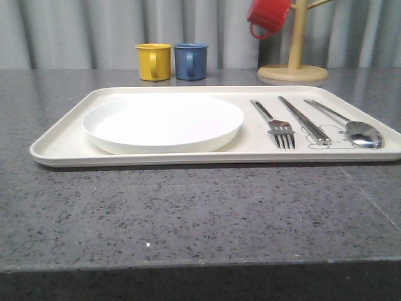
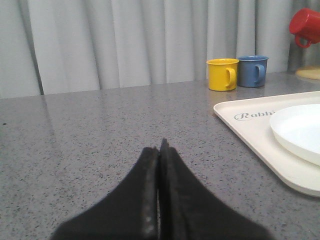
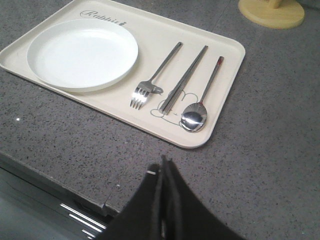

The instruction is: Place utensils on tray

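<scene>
The cream tray (image 1: pixel 62 145) (image 3: pixel 227 52) (image 2: pixel 250 130) lies on the grey table. On it rest a round white plate (image 1: pixel 163 122) (image 3: pixel 82 54) (image 2: pixel 300 130) at the left, then a fork (image 1: pixel 276 124) (image 3: pixel 152 80), a pair of chopsticks (image 1: pixel 305 120) (image 3: pixel 186 79) and a spoon (image 1: pixel 351 125) (image 3: pixel 200 102) side by side at the right. My left gripper (image 2: pixel 161 145) is shut and empty, low over bare table to the left of the tray. My right gripper (image 3: pixel 164 162) is shut and empty, above the table's front edge, near the spoon end of the tray.
A yellow mug (image 1: pixel 153 61) (image 2: pixel 223 74) and a blue mug (image 1: pixel 190 61) (image 2: pixel 252 71) stand behind the tray. A wooden mug stand (image 1: pixel 293 63) (image 3: pixel 271 11) with a red mug (image 1: pixel 268 16) (image 2: pixel 305 27) hanging on it is at the back right.
</scene>
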Robot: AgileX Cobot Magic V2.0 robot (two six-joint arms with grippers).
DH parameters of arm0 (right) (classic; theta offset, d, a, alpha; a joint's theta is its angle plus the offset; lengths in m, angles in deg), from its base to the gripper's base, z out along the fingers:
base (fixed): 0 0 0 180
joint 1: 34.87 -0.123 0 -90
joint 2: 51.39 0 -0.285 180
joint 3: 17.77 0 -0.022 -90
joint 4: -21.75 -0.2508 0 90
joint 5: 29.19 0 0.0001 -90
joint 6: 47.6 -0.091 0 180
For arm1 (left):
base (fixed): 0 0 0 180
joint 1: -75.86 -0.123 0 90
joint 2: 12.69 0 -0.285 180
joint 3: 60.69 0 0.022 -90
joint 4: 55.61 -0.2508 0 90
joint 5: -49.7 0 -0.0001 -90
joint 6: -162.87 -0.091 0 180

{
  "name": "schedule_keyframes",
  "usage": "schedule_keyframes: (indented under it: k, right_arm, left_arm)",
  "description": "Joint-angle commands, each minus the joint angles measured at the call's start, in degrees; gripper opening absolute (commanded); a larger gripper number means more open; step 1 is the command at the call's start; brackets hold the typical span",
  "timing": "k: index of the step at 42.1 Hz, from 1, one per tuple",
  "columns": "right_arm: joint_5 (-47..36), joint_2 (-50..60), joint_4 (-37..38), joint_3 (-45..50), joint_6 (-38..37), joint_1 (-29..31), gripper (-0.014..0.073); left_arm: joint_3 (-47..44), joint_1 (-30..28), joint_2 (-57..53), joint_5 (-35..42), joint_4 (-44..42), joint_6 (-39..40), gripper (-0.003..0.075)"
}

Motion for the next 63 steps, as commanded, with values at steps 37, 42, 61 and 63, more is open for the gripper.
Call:
schedule_keyframes:
  k: [37,42,61,63]
  right_arm:
    - [-11.11,4.29,0.02,5.0,0.13,3.36,-0.0067]
    - [-23.73,8.88,0.02,14.63,0.13,9.69,-0.0067]
    - [-52.79,23.96,-3.25,45.47,0.13,16.23,-0.0067]
    - [-54.5,24.07,-3.25,46.78,0.13,16.23,-0.0067]
  left_arm:
    - [-0.78,-0.09,-1.24,4.33,-0.09,0.61,-0.002]
    - [-0.78,-0.09,-1.14,4.33,-0.09,0.61,-0.002]
    - [-0.78,-0.09,-1.14,4.33,-0.09,0.61,-0.002]
    - [-0.78,-0.09,-1.14,4.33,-0.09,0.61,-0.002]
